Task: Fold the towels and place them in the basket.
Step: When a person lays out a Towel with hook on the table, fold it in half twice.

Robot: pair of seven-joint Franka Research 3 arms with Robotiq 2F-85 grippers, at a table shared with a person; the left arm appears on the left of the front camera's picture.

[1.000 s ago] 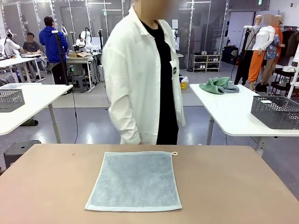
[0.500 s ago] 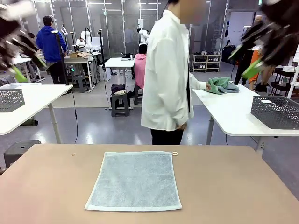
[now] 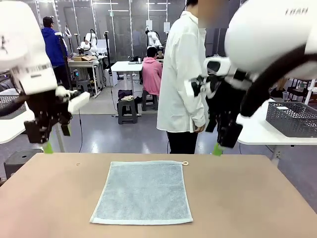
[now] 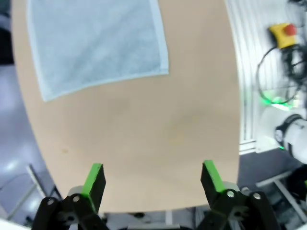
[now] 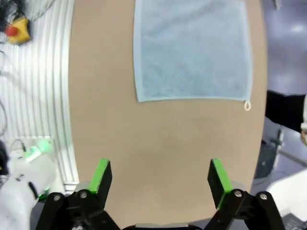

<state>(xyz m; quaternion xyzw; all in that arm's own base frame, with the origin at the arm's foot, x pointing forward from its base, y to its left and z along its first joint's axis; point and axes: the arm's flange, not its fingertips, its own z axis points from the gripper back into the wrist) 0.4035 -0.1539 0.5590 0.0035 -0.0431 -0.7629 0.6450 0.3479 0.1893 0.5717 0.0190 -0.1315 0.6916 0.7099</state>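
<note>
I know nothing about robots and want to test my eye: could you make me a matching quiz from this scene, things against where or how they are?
1 towel
2 left gripper
3 basket
4 white loop

A on a white side table
B open and empty
C spread flat on the brown table
D at the towel's far right corner

Pairs: 1-C, 2-B, 3-A, 4-D

Single pale blue-grey towel (image 3: 142, 192) spread unfolded on the desk (image 3: 247, 198).
It lies flat, a rectangle with its white loop (image 3: 184, 163) at the far right corner. It sits below and between the left end effector (image 3: 47, 145) and the right end effector (image 3: 219, 147), touching neither. A dark grey lattice basket (image 3: 292, 119) stands well behind the right one.
</note>
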